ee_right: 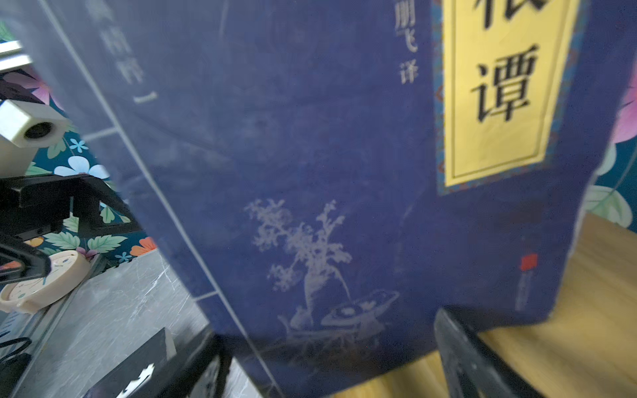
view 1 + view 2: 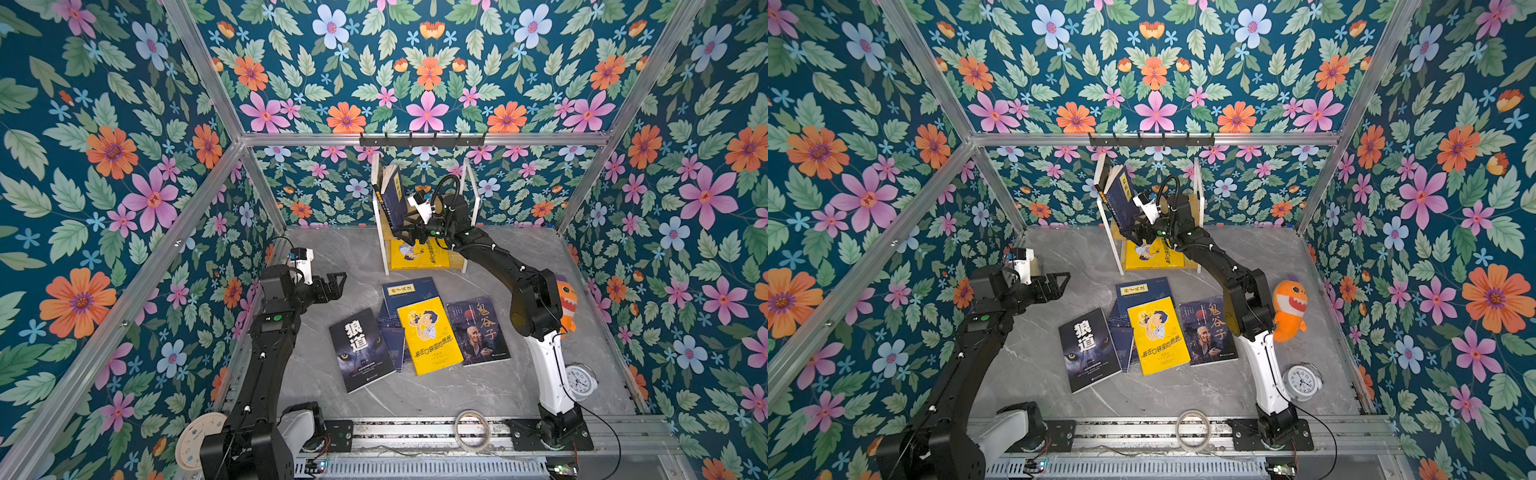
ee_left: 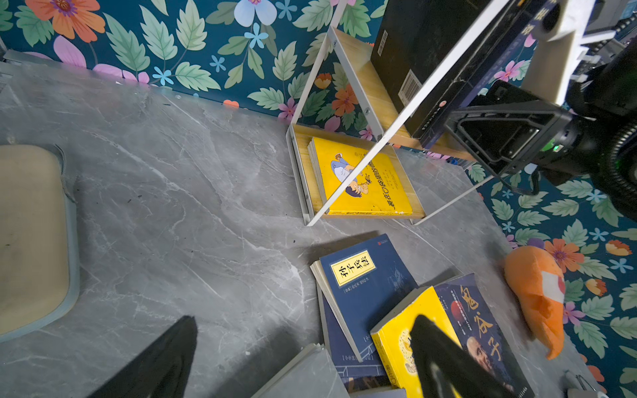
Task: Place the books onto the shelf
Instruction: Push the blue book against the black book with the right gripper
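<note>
A small two-tier shelf (image 2: 384, 249) of pale wooden boards on a thin white frame stands at the back of the grey marbled bench (image 2: 324, 257). On its upper board a navy paperback with a yellow title label (image 2: 395, 199) leans tilted against a black-covered book (image 3: 413, 51). The right tool (image 2: 409, 226) is at the navy paperback's lower edge, fingers apart in front of the cover. A yellow cartoon-boy paperback (image 2: 415, 255) lies flat on the lower board. In front of the shelf lie a dark wolf-face book (image 2: 360, 349), a second yellow book (image 2: 429, 334), a dark old-man portrait book (image 2: 478, 330) and another navy book (image 2: 409, 291). The left tool (image 2: 336, 284) hovers left of the shelf, fingers spread, empty.
</note>
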### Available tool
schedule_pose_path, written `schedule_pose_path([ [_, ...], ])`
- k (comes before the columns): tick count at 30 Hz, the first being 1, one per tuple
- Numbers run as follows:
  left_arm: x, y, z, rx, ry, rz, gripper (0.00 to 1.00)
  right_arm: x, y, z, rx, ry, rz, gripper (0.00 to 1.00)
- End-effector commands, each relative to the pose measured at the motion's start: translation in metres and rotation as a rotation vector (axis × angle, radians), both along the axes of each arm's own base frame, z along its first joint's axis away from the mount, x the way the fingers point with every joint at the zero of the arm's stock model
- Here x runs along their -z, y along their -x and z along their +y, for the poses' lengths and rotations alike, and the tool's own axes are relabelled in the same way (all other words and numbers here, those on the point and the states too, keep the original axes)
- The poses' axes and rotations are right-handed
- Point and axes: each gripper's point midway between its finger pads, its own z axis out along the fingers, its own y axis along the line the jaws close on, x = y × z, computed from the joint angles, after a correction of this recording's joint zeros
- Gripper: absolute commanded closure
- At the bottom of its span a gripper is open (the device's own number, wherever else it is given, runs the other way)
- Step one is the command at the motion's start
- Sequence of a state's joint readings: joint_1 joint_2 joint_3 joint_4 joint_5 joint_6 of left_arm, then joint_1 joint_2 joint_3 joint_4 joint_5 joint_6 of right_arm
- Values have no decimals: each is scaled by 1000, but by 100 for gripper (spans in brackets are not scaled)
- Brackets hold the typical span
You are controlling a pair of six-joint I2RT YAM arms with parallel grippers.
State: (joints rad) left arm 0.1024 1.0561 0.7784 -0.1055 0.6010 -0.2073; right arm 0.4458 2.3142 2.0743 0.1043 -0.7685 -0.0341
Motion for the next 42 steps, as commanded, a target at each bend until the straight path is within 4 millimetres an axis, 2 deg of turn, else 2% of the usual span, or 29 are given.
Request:
schedule_pose_path([
  [1,-2,-1,0,3,-10,-17,2,16,7,3,-42,24,83,13],
  [19,-1,-4,-3,14,-17,-2,2,22,2,-13,-15,52,95,24],
  [26,0,-3,-3,14,-24,-5,2,18,-1,-15,-8,52,76,24],
  [42,1,-3,-3,13,-26,-6,2,-4,-4,-20,29,78,21,22],
])
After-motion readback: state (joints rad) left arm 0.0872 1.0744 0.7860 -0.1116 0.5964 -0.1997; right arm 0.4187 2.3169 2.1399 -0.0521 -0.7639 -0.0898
